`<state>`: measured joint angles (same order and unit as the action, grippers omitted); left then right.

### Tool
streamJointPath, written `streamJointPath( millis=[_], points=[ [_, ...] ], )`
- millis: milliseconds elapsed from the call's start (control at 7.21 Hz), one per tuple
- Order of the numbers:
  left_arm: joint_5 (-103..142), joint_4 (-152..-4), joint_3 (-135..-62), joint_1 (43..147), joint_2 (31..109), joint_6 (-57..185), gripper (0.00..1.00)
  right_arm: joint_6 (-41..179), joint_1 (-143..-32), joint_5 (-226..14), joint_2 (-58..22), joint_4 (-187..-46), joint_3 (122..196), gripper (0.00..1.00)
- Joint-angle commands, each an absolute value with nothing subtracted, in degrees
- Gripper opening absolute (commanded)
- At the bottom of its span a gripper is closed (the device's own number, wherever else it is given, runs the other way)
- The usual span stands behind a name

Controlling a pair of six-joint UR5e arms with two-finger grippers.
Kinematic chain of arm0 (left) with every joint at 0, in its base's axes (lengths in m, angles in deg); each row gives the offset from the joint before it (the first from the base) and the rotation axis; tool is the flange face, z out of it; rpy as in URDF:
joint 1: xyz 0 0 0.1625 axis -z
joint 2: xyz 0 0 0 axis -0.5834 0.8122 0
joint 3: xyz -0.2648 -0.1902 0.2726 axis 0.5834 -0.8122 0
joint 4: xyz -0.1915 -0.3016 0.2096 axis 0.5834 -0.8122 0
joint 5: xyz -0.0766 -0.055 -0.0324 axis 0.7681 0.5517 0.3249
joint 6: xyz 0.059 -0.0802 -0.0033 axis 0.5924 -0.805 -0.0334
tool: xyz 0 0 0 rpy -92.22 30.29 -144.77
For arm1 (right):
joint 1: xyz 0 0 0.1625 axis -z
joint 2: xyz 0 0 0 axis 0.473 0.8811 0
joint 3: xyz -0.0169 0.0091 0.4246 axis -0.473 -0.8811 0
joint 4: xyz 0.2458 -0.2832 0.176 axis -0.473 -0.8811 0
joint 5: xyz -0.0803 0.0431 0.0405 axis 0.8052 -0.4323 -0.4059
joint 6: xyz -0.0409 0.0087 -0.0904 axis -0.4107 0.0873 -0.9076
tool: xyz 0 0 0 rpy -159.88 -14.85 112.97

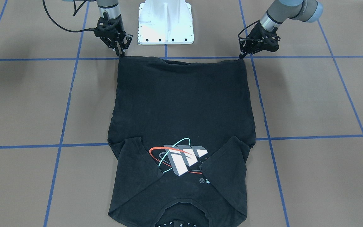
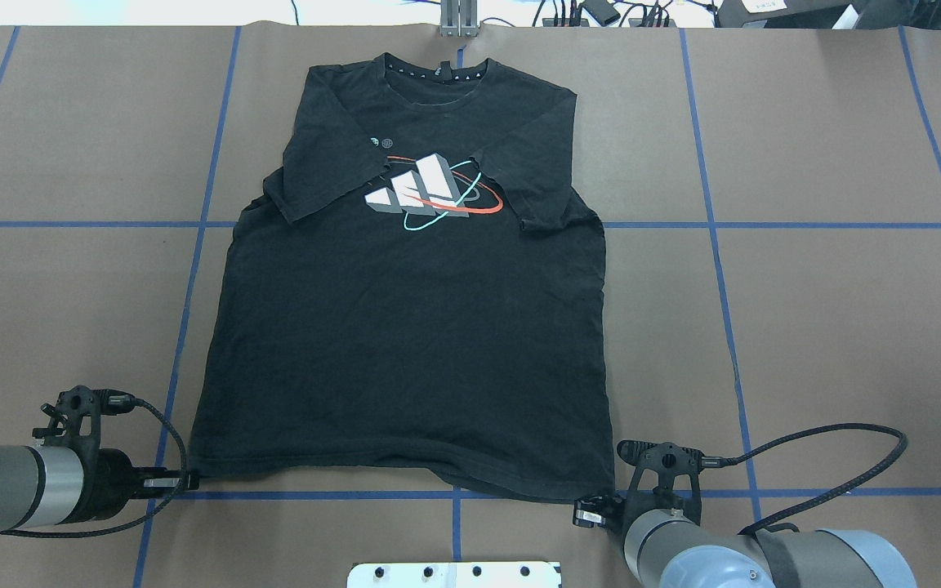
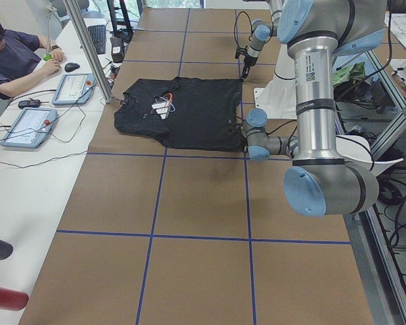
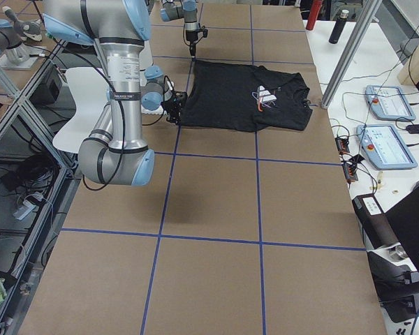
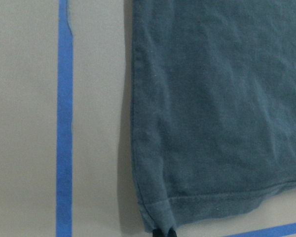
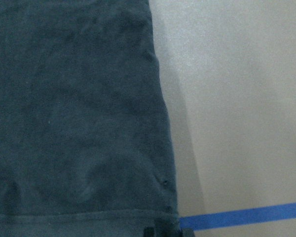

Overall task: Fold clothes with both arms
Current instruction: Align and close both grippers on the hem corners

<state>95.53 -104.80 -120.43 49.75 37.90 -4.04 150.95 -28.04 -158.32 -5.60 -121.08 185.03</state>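
Front-facing view: a black short-sleeved cotton t-shirt (image 1: 181, 104) lies flat in the middle of the brown paper-covered table (image 1: 310, 101), which is crossed by blue tape lines. Its hem lies toward the robot's edge and its collar toward your edge. Both sleeves are folded in over the white, red and teal chest graphic (image 1: 181, 159). The black two-finger left gripper (image 1: 242, 56) touches one hem corner and the right gripper (image 1: 120, 53) touches the other, either side of the white pedestal base (image 1: 165, 22).

Overhead view: you see each gripper at a hem corner, near the robot's edge.

Left side view: a seated person (image 3: 17, 57) is at a white desk along the table's edge opposite the robot.

Left wrist view: the fingertips (image 5: 159, 233) are pressed together, pinching the hem corner.

Right wrist view: the fingertips (image 6: 150, 232) are closing on the other corner, beside a blue tape line.
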Motion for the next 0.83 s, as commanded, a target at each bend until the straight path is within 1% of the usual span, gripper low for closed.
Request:
streamJointPath(
  millis=[0, 277, 416, 555, 693],
  points=[
    [95.5, -104.8, -120.4, 49.8, 37.9, -4.0, 0.0, 150.9, -28.5, -158.6, -6.4, -121.2, 184.2, 0.29],
    [95.5, -104.8, -120.4, 49.8, 38.0, -4.0, 0.0, 150.9, -28.9, -158.8, -6.0, -121.3, 184.2, 0.29],
    [95.5, -104.8, -120.4, 49.8, 38.0, -4.0, 0.0, 150.9, -29.0, -158.8, -6.0, -121.4, 184.2, 0.26],
    [95.5, -104.8, -120.4, 49.8, 38.0, -4.0, 0.0, 150.9, -29.0, -158.8, -6.1, -121.4, 184.3, 0.01],
    [95.5, -104.8, -120.4, 49.8, 38.0, -4.0, 0.0, 150.9, -29.1, -158.8, -6.0, -121.4, 184.4, 0.0]
  ],
)
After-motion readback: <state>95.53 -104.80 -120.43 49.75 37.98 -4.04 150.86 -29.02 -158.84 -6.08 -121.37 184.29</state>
